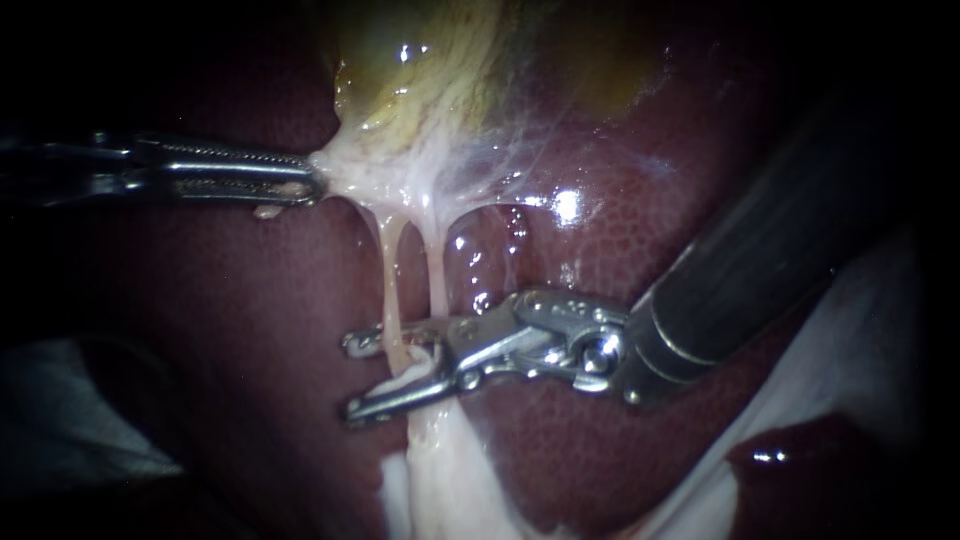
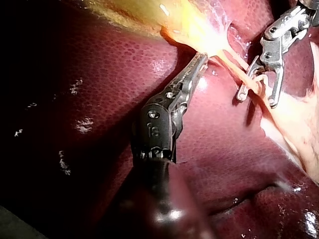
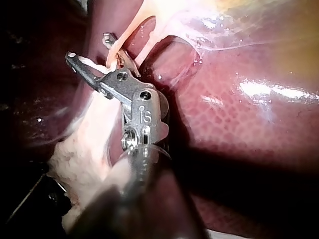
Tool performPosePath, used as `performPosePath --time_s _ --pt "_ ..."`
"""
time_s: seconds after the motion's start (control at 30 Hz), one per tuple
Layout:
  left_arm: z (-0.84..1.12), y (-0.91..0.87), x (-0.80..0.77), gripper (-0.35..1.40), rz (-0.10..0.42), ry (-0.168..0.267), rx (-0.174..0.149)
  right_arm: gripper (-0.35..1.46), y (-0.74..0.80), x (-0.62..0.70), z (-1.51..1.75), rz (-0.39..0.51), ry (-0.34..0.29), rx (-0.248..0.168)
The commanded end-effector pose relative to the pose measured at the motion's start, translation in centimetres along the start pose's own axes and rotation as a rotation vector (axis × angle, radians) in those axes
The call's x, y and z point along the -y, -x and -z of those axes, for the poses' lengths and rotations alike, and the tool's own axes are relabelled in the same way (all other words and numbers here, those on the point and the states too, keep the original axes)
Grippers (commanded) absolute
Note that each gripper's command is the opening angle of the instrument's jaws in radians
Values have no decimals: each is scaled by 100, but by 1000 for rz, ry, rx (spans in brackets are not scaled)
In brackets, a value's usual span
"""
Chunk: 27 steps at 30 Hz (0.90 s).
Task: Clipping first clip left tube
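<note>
My left instrument (image 1: 312, 186) comes in from the left, its jaws shut on the pale tissue at the gallbladder's (image 1: 420, 70) neck and holding it taut. Two thin tubes hang down from there: the left tube (image 1: 390, 270) and the right tube (image 1: 436, 270). My right instrument (image 1: 350, 375) reaches in from the upper right with its jaws open, one on each side of the left tube. The right wrist view shows that tube (image 3: 115, 52) crossing the gap between the jaws (image 3: 88, 46). A white strip (image 1: 408, 382) lies along the lower jaw.
Dark red liver (image 1: 620, 250) lies behind and around the tubes. Below the jaws the tubes merge into a thick band of white tissue (image 1: 440, 470). A pale cloth (image 1: 860, 330) sits under my right instrument's shaft at the lower right.
</note>
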Motion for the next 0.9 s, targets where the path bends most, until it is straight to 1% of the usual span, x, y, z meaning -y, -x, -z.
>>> performPosePath --time_s 0.03,0.13,0.27,0.37,0.43,0.6,0.73,0.9 --pt "1 -1 0 -35 -1 2 0 49 -3 4 0 0 -5 1" --pt "2 -1 0 -35 -1 2 0 49 -10 15 -1 -1 -14 -5" --pt "2 0 0 -35 -1 3 0 48 -18 27 1 -4 -21 -6" --pt "2 0 0 -35 -1 3 0 45 -20 29 2 -5 -22 -6" --pt "2 0 0 -35 -1 3 0 43 -19 29 3 -22 -22 -6" --pt "2 0 0 -35 -1 3 0 34 -16 29 7 -28 -23 -5" --pt "2 0 0 -35 -1 3 0 14 -16 30 9 -33 -25 -5" --pt "2 0 0 -35 -1 3 0 -18 -16 32 12 -51 -26 -5"
